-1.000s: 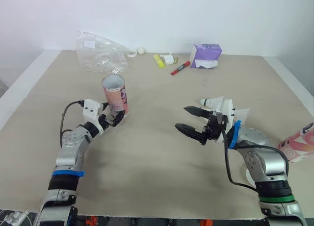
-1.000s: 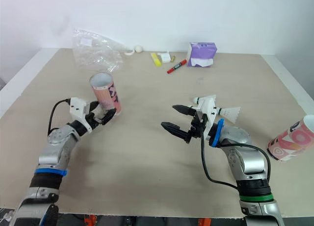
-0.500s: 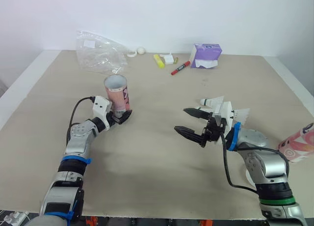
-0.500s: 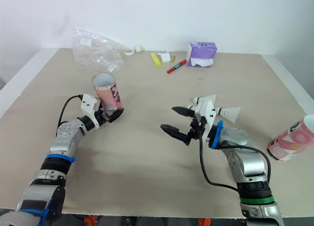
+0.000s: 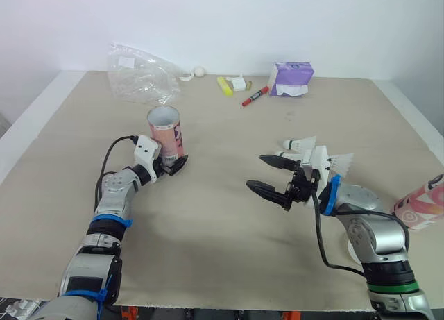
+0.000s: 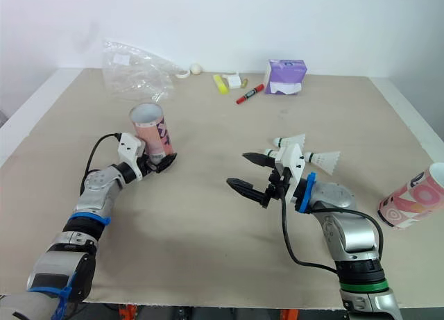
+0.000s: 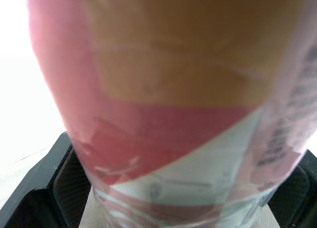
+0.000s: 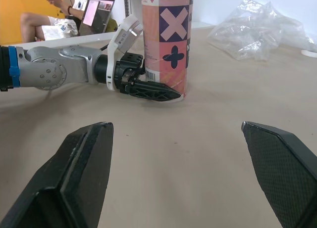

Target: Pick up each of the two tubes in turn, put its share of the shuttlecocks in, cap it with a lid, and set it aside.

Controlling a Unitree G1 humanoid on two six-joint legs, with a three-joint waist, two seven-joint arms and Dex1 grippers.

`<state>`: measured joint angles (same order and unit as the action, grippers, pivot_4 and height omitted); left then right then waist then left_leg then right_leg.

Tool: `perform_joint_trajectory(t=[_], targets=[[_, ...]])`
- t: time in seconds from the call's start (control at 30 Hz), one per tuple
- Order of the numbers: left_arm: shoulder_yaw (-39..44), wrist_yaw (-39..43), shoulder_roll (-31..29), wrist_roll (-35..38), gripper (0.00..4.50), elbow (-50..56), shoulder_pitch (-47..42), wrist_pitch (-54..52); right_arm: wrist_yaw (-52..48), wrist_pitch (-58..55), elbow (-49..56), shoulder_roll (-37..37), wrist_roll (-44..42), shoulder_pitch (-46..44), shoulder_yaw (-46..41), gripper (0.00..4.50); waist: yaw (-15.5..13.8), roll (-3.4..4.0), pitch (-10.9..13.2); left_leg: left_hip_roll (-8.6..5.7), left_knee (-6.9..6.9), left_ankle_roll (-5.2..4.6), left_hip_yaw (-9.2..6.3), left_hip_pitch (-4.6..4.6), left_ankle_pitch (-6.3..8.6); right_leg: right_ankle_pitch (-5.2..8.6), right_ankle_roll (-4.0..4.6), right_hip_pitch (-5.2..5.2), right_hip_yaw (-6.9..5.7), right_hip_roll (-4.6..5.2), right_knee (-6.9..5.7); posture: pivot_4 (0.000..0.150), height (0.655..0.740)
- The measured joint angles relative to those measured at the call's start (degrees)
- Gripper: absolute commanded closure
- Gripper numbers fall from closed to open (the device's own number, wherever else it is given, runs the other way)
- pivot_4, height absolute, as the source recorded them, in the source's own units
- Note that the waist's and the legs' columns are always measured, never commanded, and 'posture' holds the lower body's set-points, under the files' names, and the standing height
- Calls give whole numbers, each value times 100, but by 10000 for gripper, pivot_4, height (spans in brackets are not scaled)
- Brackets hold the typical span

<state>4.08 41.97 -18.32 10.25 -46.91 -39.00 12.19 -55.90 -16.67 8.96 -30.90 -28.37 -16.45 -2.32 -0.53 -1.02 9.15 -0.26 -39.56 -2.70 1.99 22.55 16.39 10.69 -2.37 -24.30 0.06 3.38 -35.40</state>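
A pink patterned tube (image 5: 164,131) stands upright and open-topped on the left of the table; it also shows as the tube (image 8: 167,40) in the right wrist view. My left gripper (image 5: 171,166) is shut on its base, one black finger (image 7: 44,188) pressed against each side. My right gripper (image 5: 257,171) hovers open over mid-table, holding nothing. Three white shuttlecocks (image 5: 302,145) lie just behind it. A second pink tube (image 5: 424,203) stands upright at the right edge. A white lid (image 5: 352,250) peeks out under my right forearm.
At the back of the table are a crumpled clear plastic bag (image 5: 142,76), a purple tissue box (image 5: 291,78), a red marker (image 5: 255,96), a yellow highlighter (image 5: 225,86) and a small white ball (image 5: 200,71). A seated person with a laptop (image 8: 94,15) is beyond the table.
My left arm has reached forward and its fingers have settled on the tube's base; the tube now stands straighter. My right gripper has stayed open and almost still.
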Motion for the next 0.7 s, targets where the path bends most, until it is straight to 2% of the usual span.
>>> perform_joint_trajectory(t=[0.27,0.4,0.7], targets=[[28,-35,29,-5,0,-198,-103,80,-4,-9,21,0,35,3,6,561,0,0,0,-1,0,0,0,0,0,-1,-1,0,0,0,-1,1500,7400],[27,5,37,-3,12097,-210,-104,124,-6,-9,21,1,50,2,6,0,0,0,0,-1,-1,0,0,0,0,-1,-1,0,0,0,-2,1500,7400],[26,-63,56,-35,12097,-220,-114,153,0,-9,22,20,55,3,52,0,0,0,0,-1,-3,0,0,0,0,-1,-2,0,0,0,-6,1500,7400]])
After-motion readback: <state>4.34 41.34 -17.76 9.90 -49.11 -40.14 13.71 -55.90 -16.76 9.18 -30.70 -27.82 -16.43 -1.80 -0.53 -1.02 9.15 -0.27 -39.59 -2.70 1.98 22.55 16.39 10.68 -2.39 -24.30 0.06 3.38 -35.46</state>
